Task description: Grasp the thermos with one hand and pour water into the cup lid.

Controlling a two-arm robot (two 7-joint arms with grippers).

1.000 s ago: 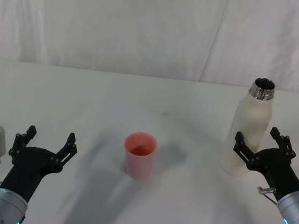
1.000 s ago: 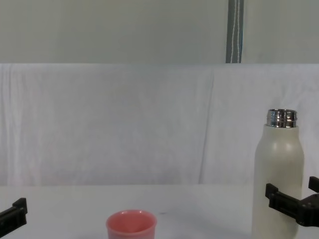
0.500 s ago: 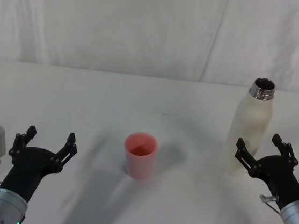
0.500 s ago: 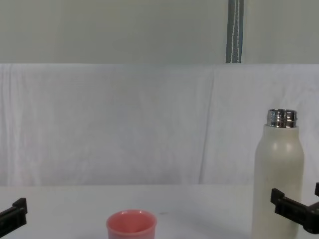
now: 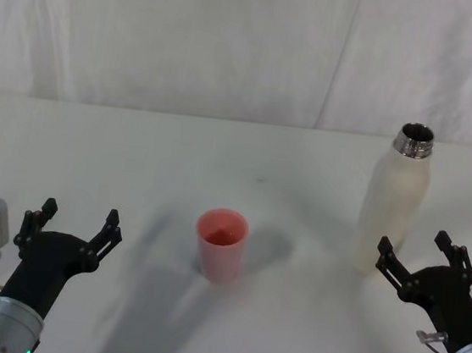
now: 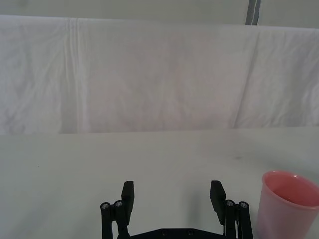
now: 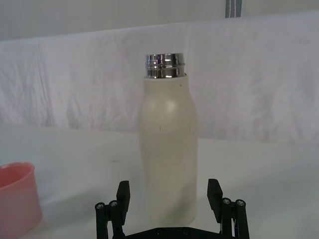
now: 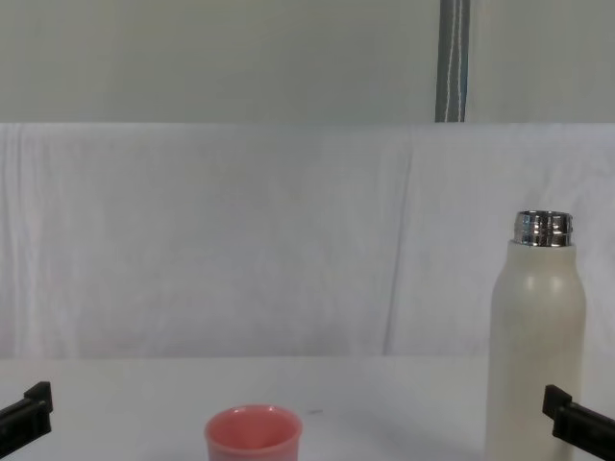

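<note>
On the white table (image 5: 136, 157), the thermos (image 5: 395, 203) stood upright toward the robot's right, its steel neck open at the top and no cap on it. Taking the thermos as the landmark, the cup lid (image 5: 221, 243) sat well to its left and a little nearer the robot, upright, mouth up, with bare table between the two. In the chest view the thermos (image 8: 536, 351) rose far above the cup lid (image 8: 254, 434), whose rim showed low in the picture.

The right gripper (image 5: 421, 259) was just in front of the thermos, on the robot's side of it and slightly to its right, low near the thermos's base. Its fingers were spread wide, holding nothing and not touching the thermos. The right wrist view looked straight at the thermos (image 7: 168, 149), which stood between and beyond the two black fingertips (image 7: 123, 191); the right gripper (image 7: 168, 191) there was plainly apart from the bottle's wall. The cup lid (image 7: 15, 199) showed at that view's edge.

The left gripper (image 5: 76, 220) was far to the left of the thermos, beyond the cup lid, at the near edge of the table. Its fingers were also spread wide and empty. In the left wrist view the left gripper (image 6: 172, 191) faced bare table, with the cup lid (image 6: 289, 204) off to one side. A white draped cloth (image 5: 234, 40) hung behind the table.
</note>
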